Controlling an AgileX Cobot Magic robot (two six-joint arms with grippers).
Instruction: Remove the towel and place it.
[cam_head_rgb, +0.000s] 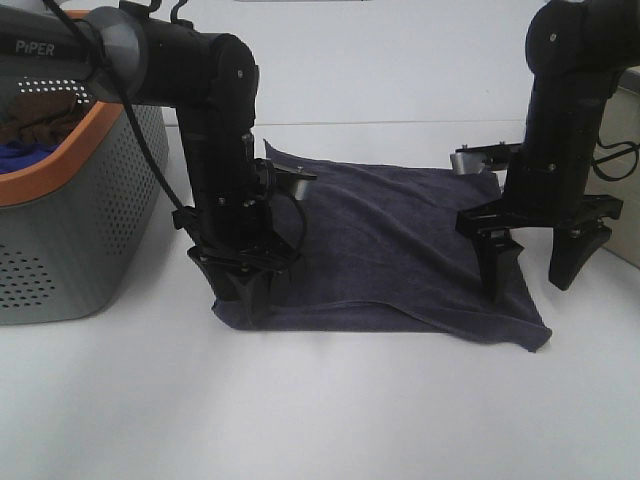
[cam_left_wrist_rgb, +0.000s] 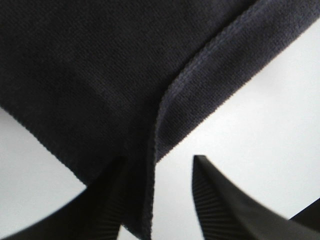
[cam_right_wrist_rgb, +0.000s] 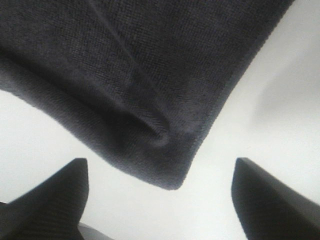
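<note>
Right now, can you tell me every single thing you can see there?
towel: one, dark charcoal-grey, spread flat on the table between the two arms.
laundry basket: one, grey with an orange rim, at the left edge of the table.
brown cloth: one, brown, inside the basket.
blue cloth: one, bright blue, inside the basket under the brown one.
table: one, white, under everything.
left gripper: one, black, open, down at the towel's front left corner.
right gripper: one, black, open, over the towel's front right corner.
</note>
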